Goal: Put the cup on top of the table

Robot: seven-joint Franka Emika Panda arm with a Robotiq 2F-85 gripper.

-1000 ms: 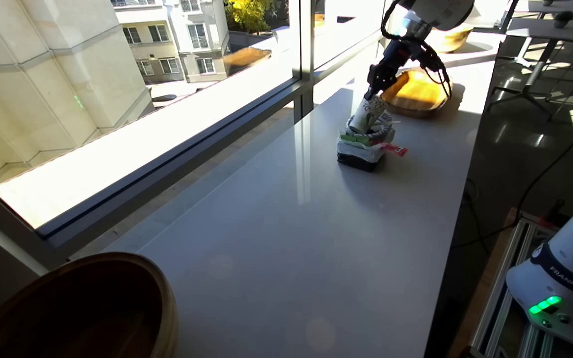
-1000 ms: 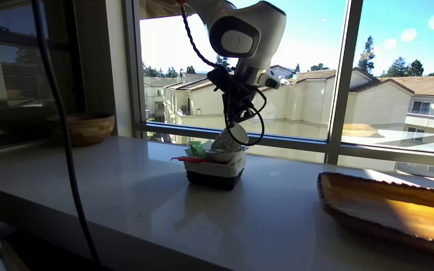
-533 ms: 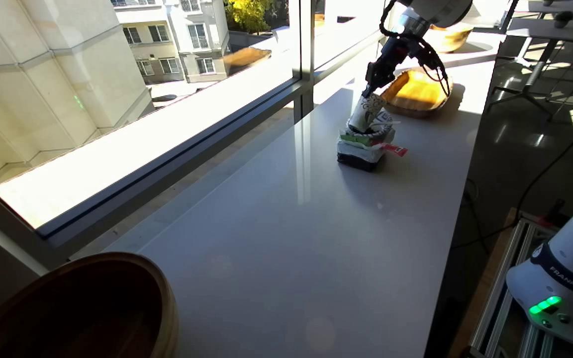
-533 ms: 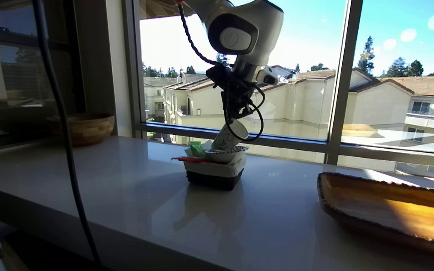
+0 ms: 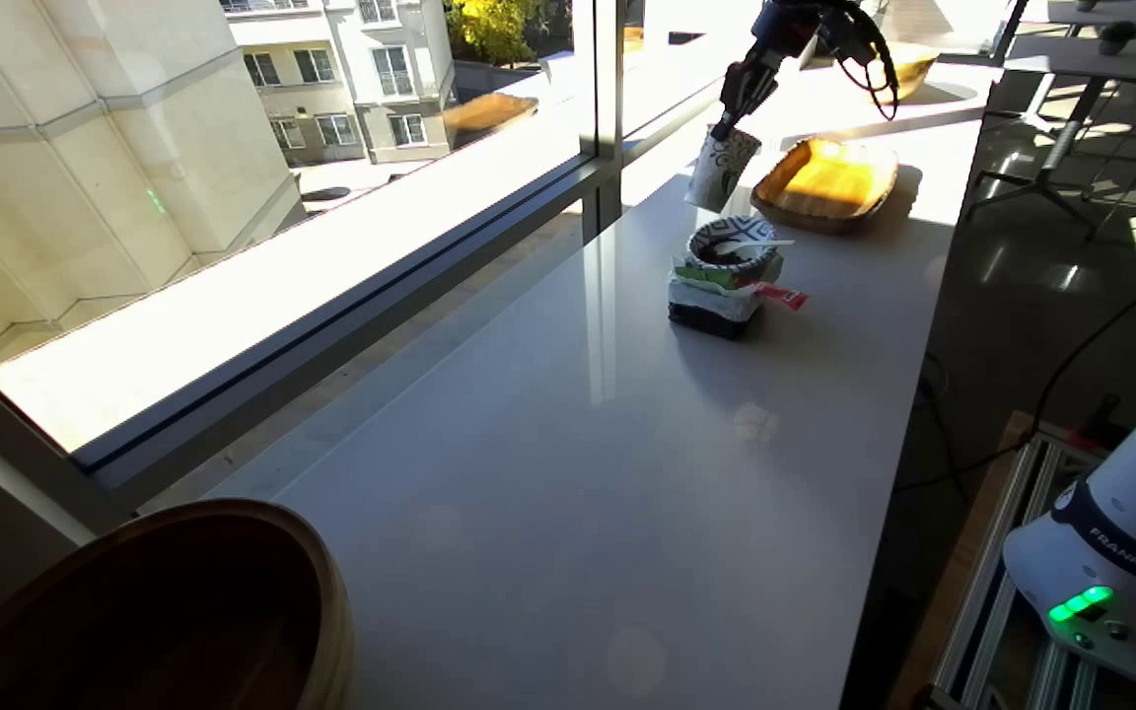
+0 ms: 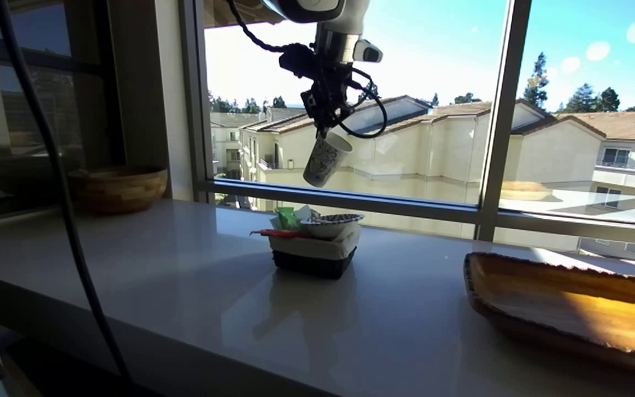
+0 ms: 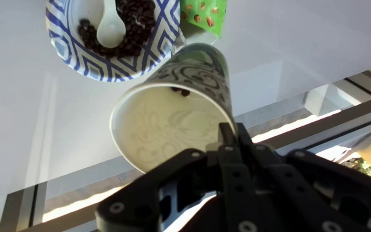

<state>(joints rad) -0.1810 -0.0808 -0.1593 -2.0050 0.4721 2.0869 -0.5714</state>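
The cup is a tapered paper cup with a grey swirl pattern and off-white inside. It shows in both exterior views (image 5: 723, 176) (image 6: 326, 162) and in the wrist view (image 7: 159, 129). My gripper (image 5: 723, 130) is shut on its rim, one finger inside and one outside, as the wrist view (image 7: 236, 132) shows. The cup hangs tilted in the air above a basket, apart from it. A few dark beans lie inside the cup. The table is the long light grey countertop (image 5: 568, 493), also in an exterior view (image 6: 196, 275).
The black basket (image 6: 315, 263) with white lining holds a patterned bowl (image 7: 97, 69) of dark beans with a white spoon, a green packet (image 7: 211, 16) and a red packet (image 5: 780, 296). A wooden tray (image 6: 488, 309) and a round wooden bowl (image 6: 124, 190) stand on the countertop. Windows line its back.
The cup was tilted in the patterned bowl. My gripper has lifted it up and out, clear of the basket. The basket and its contents have stayed in place.
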